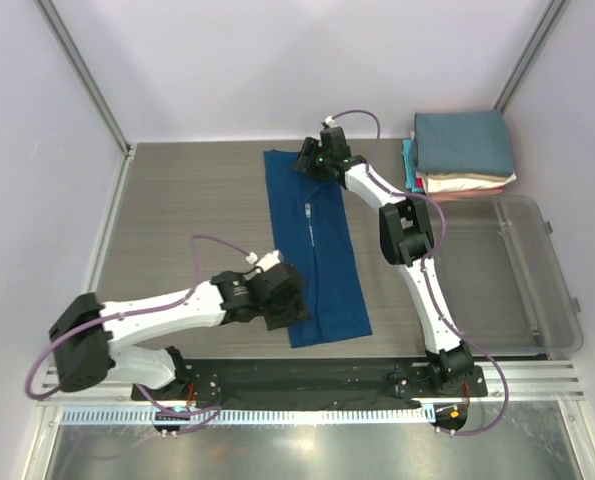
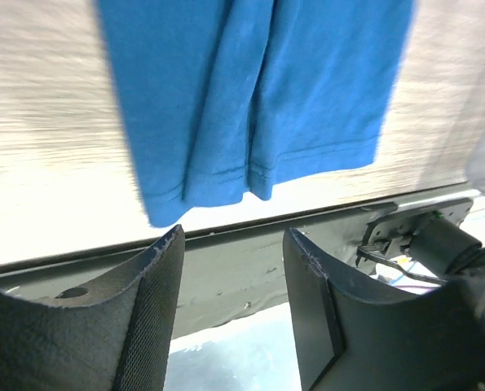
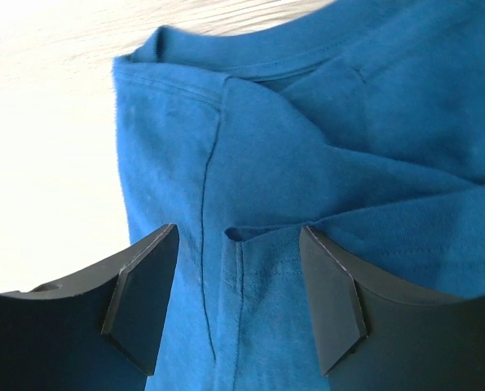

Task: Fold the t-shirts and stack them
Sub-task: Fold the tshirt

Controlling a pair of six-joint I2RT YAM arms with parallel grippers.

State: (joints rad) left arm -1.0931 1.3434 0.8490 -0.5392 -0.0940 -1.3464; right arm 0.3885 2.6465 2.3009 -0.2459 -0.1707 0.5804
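Observation:
The royal-blue t-shirt point(image 1: 317, 250) lies on the table folded lengthwise into a long strip, its small white print showing. My left gripper point(image 1: 282, 300) is open and empty at the strip's near left edge. In the left wrist view the gripper point(image 2: 232, 244) hangs just off the shirt's hem point(image 2: 258, 171), over the table's front edge. My right gripper point(image 1: 312, 157) is open at the strip's far end. In the right wrist view its fingers point(image 3: 239, 236) straddle a folded sleeve seam point(image 3: 242, 244) near the collar, holding nothing. A stack of folded tees point(image 1: 462, 150), slate-blue on top, sits at the back right.
A clear plastic bin point(image 1: 522, 275) lies at the right, in front of the stack. A black strip and metal rail point(image 1: 307, 380) run along the near edge. Walls enclose the table on the left, back and right.

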